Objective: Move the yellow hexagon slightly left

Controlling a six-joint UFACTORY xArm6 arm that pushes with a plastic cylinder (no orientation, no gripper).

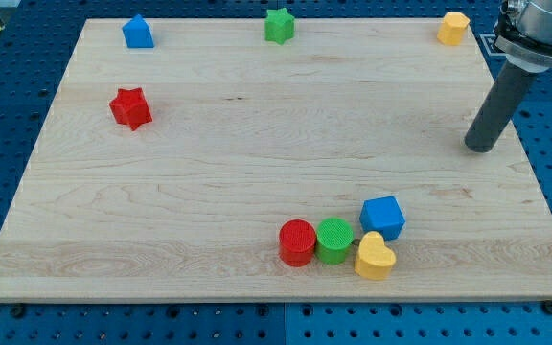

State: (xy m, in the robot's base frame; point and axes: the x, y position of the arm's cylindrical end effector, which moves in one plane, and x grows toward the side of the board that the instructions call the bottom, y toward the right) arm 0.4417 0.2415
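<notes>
The yellow hexagon (pixel 453 28) sits at the desk's (pixel 257 163) top right corner. My tip (pixel 480 148) rests below it, well apart, near the view's right edge. No claw and no writing shows.

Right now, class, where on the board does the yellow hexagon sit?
The yellow hexagon sits in the wooden board's top right corner in the camera view, far right of the green star, with my tip below it and slightly right.
</notes>
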